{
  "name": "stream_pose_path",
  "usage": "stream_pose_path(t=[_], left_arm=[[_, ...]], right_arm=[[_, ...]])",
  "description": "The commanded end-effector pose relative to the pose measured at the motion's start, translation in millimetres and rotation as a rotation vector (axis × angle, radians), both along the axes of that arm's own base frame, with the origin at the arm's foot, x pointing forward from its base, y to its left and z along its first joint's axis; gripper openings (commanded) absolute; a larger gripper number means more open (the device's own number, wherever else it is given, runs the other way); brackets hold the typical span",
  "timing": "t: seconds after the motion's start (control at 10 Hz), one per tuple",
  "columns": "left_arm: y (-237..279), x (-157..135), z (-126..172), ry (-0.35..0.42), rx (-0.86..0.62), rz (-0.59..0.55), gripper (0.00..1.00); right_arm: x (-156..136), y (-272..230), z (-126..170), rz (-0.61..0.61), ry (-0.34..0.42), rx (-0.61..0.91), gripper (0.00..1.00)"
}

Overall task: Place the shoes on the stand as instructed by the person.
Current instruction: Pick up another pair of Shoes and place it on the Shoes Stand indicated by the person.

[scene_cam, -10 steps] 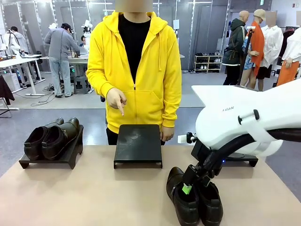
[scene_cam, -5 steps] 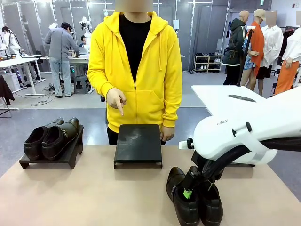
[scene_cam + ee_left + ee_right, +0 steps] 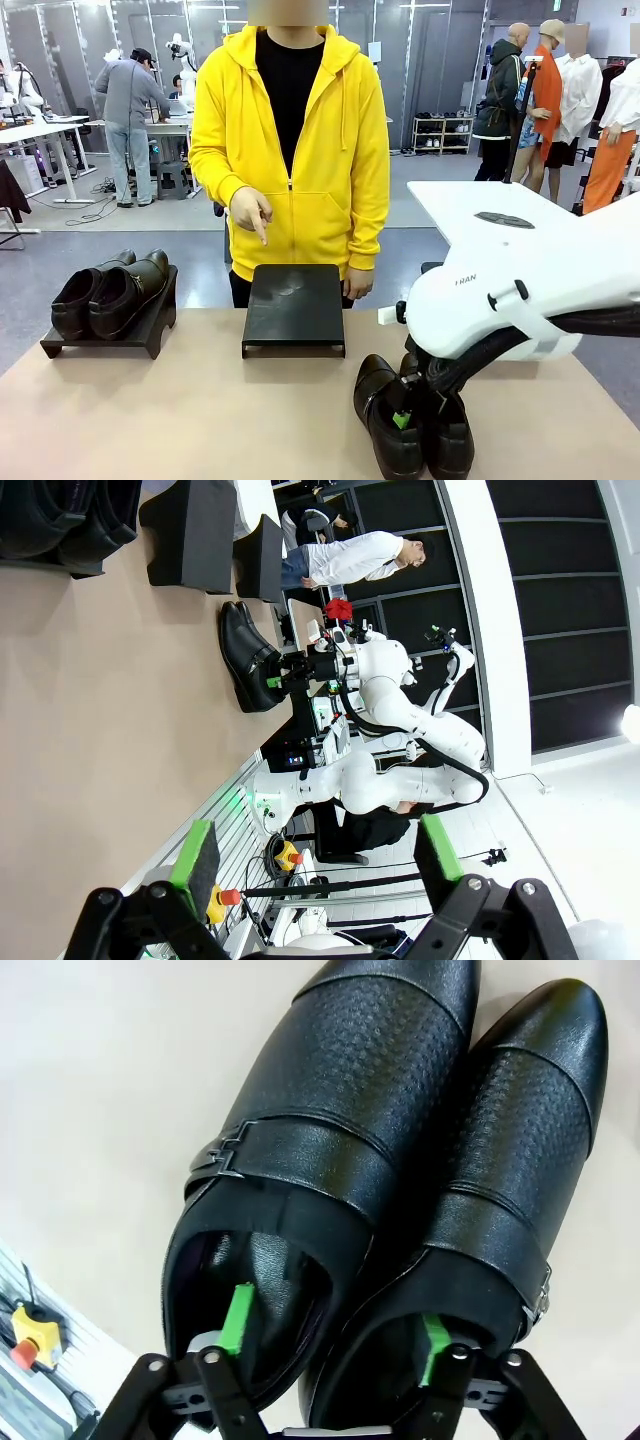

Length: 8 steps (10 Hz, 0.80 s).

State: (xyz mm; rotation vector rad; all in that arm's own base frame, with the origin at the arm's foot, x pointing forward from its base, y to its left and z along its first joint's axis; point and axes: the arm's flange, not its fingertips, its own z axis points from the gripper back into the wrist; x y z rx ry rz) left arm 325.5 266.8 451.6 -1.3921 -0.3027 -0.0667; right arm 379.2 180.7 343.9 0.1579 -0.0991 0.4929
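One pair of black shoes (image 3: 385,440) lies on the table at the front right, and shows close up in the right wrist view (image 3: 370,1110). My right gripper (image 3: 402,415) reaches down into it, one green pad (image 3: 238,1320) in each shoe. The shoes' adjoining walls stand between the fingers, which are apart from them. A second pair of shoes (image 3: 105,295) sits on the left stand (image 3: 150,335). The person (image 3: 290,140) in yellow points a finger (image 3: 258,232) down at the bare middle stand (image 3: 294,305). My left gripper (image 3: 318,855) hangs open off the table, holding nothing.
The right arm's white body (image 3: 520,290) covers the table's right side. Tan tabletop (image 3: 200,420) lies free between the stands and the front edge. In the left wrist view, the front pair of shoes (image 3: 245,655) shows with the right arm over it.
My right arm has sunk lower, pushing its fingers deeper into the front pair of shoes, and they have drawn slightly closer. The person's pointing hand stays over the middle stand.
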Motion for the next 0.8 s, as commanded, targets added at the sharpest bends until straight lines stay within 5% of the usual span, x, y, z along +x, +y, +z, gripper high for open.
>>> stream_pose_path(t=[0.0,0.1,0.7], left_arm=[[-3.1,-2.1,0.4,-0.015,0.000,0.008,1.00],[-3.1,-2.1,0.4,-0.015,0.000,0.008,1.00],[-3.1,-2.1,0.4,-0.015,0.000,0.008,1.00]], right_arm=[[-2.7,11.1,-6.8,-0.017,-0.012,-0.058,0.36],[-3.9,12.2,-8.0,-0.013,-0.010,-0.065,0.00],[-7.9,8.8,-8.1,-0.027,-0.009,-0.061,0.00]])
